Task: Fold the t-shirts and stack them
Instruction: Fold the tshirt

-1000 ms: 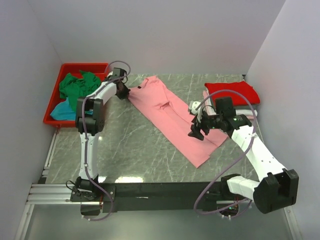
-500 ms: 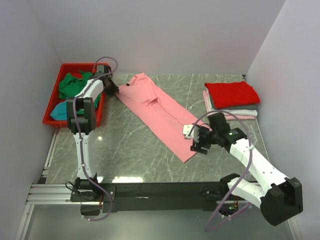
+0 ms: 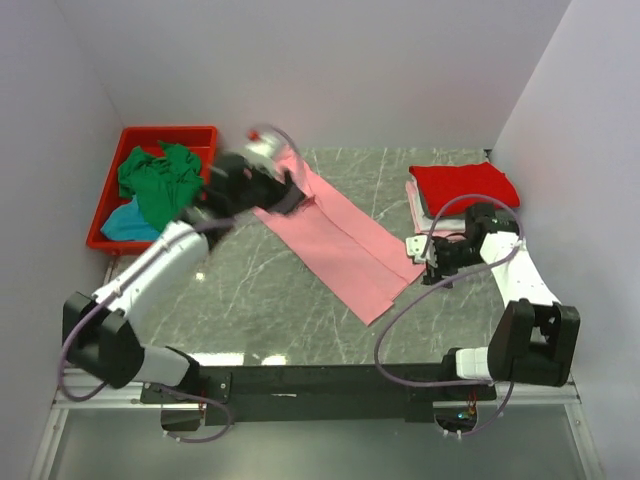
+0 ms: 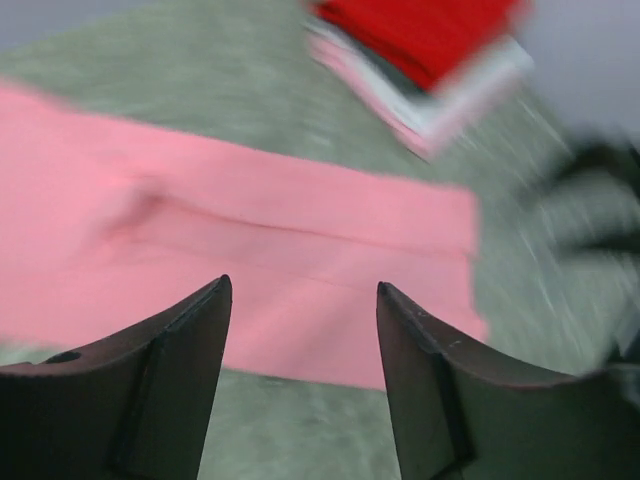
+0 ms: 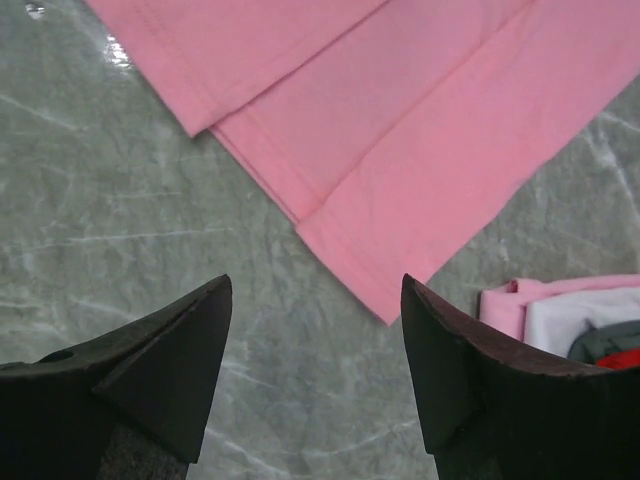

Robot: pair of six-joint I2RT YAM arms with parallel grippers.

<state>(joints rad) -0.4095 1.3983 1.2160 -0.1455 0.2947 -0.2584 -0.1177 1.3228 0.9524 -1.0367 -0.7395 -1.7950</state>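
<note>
The light is bright and even, with only weak shadows. In the top view the left gripper (image 3: 275, 192) is blurred. The left wrist view is blurred except for the gripper's fingers. The right wrist view is sharp, with small glare on the table (image 5: 110, 230).

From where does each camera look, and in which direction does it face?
Top external: above and behind the robot, looking down on the table; both arms show.
Left wrist: looks low across the pink t-shirt toward the folded stack; open left end effector shows.
Right wrist: looks down at that shirt's corner; open right end effector shows.
Both wrist views share the pink t-shirt and the folded stack.
</note>
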